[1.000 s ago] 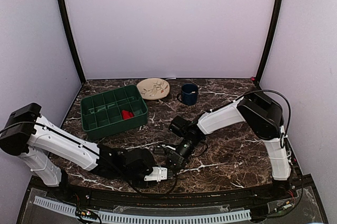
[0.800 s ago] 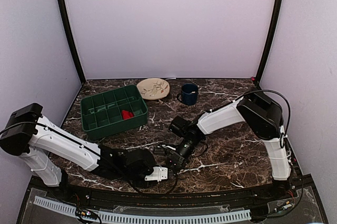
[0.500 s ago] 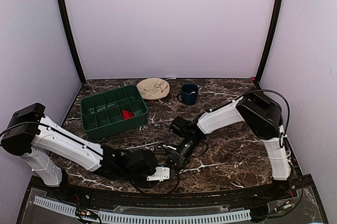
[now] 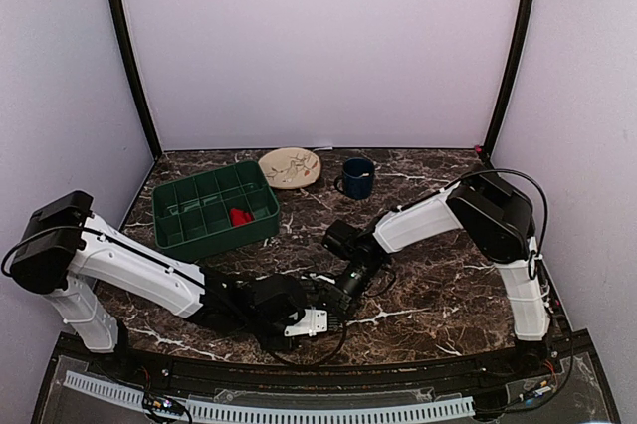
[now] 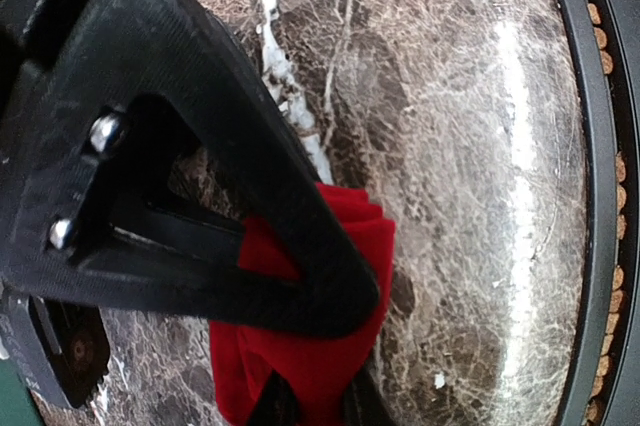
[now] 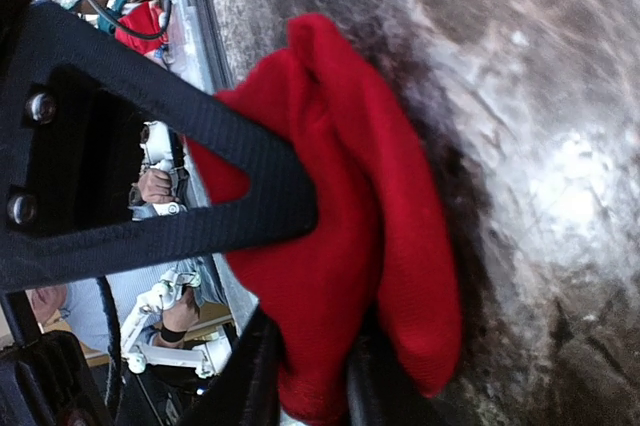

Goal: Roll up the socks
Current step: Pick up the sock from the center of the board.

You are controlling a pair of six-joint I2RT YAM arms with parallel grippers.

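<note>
Cannot find the loose sock [image 5: 310,366] from above: buried under both wrists at the near middle of the desk [image 4: 428,275]. Up close, reads as a bunched wad of soft red knit, thick folds, one end cut off by the frame edge. Pinched by the left fingers [image 5: 230,116], one black skeletal prong across it, the other barely peeking below. Lies between the right fingers [image 6: 150,246] too, set narrow; cannot tell whether truly clamped. Farther back, in a near-right cell of the green tray [image 4: 174,207], a second sock [image 4: 239,216], a small red bundle. Underneath, glossy dark marble veined white.
</note>
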